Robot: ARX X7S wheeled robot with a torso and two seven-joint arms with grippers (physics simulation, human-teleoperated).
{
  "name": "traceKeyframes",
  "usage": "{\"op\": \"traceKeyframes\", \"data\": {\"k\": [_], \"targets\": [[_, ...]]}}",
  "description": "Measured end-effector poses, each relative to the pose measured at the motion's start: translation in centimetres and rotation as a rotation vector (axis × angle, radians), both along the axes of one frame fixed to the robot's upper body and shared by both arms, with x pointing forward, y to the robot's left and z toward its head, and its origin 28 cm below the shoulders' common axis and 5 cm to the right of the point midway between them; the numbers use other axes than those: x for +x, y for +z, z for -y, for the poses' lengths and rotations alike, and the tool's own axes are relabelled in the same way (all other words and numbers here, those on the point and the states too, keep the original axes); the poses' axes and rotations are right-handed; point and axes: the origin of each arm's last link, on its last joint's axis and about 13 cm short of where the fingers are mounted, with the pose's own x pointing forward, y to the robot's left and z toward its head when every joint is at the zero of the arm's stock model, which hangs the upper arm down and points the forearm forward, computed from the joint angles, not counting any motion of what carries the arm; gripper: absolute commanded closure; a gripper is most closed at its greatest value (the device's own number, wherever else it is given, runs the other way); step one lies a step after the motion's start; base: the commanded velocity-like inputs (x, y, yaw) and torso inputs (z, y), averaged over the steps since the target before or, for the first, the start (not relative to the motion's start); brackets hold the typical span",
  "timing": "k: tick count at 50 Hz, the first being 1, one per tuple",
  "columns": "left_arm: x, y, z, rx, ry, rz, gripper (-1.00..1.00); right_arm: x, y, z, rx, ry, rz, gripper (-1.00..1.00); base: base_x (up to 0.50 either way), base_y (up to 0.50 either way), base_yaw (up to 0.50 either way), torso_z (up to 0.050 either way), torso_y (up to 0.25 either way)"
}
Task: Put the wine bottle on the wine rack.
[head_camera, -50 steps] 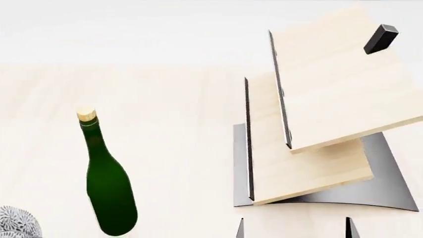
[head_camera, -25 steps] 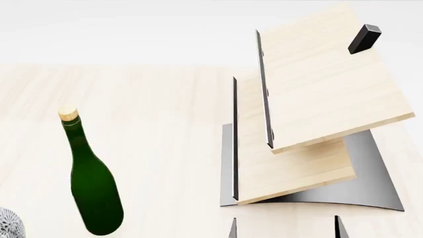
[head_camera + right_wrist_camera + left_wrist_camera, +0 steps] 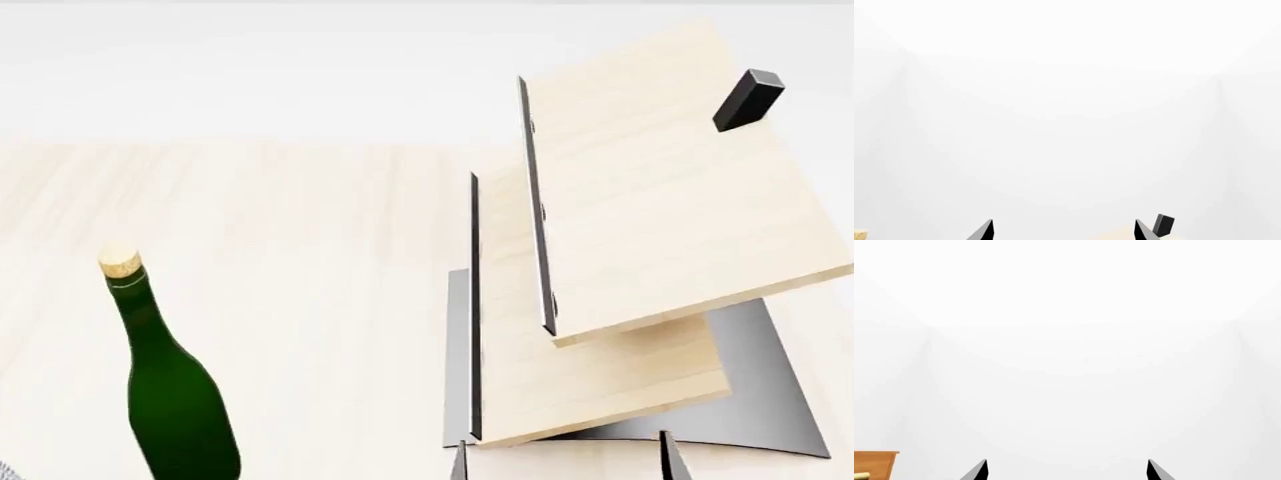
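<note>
The wine bottle, dark green with a tan cork, stands upright on the light wood table at the lower left of the head view. The wine rack stands to its right: two tilted light-wood boards, a black peg and a curved grey base. My right gripper shows only two dark fingertips at the bottom edge, just in front of the rack, open and empty. In the right wrist view the right gripper is open, with the peg beside one fingertip. My left gripper is open and empty, facing blank white.
A corner of an orange-brown wooden cabinet shows at the edge of the left wrist view. The table runs back to a white wall. The bottle and the rack stand apart with bare table between them.
The head view has shifted: the bottle now sits lower and further left, and the patterned bowl has slid out at the bottom left. The right fingertips show a little higher.
</note>
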Motion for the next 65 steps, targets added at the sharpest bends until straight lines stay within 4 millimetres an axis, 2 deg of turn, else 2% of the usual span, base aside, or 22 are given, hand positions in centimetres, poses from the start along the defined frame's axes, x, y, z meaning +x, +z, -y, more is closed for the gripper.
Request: {"op": "traceKeyframes", "data": {"k": [16, 27, 36, 46, 56, 65], "targets": [[0.0, 0.0, 0.0, 0.002, -0.001, -0.003, -1.00, 0.6, -0.1, -0.3, -0.012, 0.011, -0.051, -1.00, 0.09, 0.00, 0.00, 0.000, 0.000], [0.0, -0.2, 0.1, 0.007, -0.005, -0.005, -1.00, 2.1, 2.6, -1.4, -0.050, 0.073, -0.069, -1.00, 0.00, 0.00, 0.00, 0.000, 0.000], [0.0, -0.3, 0.3, 0.014, -0.014, -0.007, -1.00, 5.4, 6.1, -2.2, -0.081, 0.137, -0.049, -1.00, 0.00, 0.00, 0.00, 0.000, 0.000], [-0.1, -0.4, 0.6, 0.021, -0.027, -0.009, -1.00, 10.0, 8.8, -3.0, -0.142, 0.245, -0.166, -1.00, 0.00, 0.00, 0.00, 0.000, 0.000], [-0.1, -0.4, 0.7, 0.024, -0.034, -0.012, -1.00, 14.3, 10.4, -3.9, -0.178, 0.530, -0.411, -1.00, 0.00, 0.00, 0.00, 0.000, 0.000], [-0.1, -0.5, 0.8, 0.024, -0.040, -0.013, -1.00, 16.4, 11.5, -4.9, -0.215, 0.801, -0.609, -1.00, 0.00, 0.00, 0.00, 0.000, 0.000]]}}
